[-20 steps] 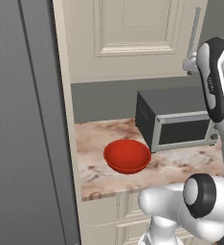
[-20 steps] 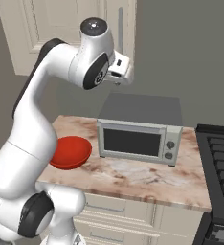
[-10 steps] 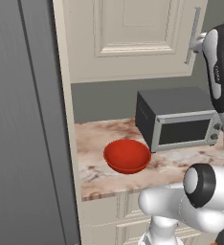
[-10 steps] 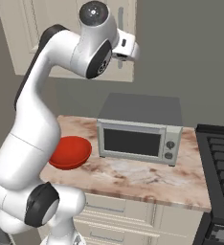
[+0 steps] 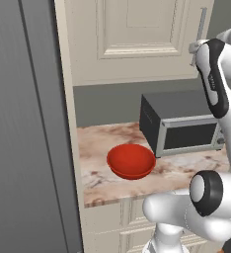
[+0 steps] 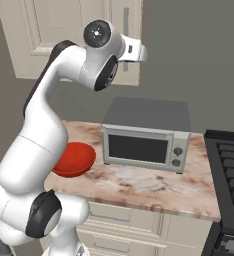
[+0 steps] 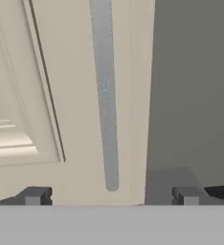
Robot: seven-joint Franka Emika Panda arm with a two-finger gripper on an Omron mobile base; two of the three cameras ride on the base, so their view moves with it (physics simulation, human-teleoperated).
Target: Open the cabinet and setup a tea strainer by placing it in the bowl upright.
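A grey microwave (image 5: 182, 129) is sitting on the marbled counter (image 5: 102, 148) at centre right of the left base view, with the red bowl (image 5: 131, 160) resting just beside its front left corner, empty and upright. Above them the cream cabinet (image 5: 132, 39) is hanging closed across the top of the frame, its long grey bar handle (image 7: 106, 91) running vertically through the middle of the hand view. The tool (image 7: 111, 196) is hovering wide open and empty before that handle, its two fingertips (image 7: 35, 195) standing either side of the bar's lower end, apart from it. A tall grey panel (image 5: 26, 123) is filling the left of the left base view; a black stove (image 6: 229, 175) is bordering the counter at the right of the right base view, against a grey wall (image 6: 194, 55).
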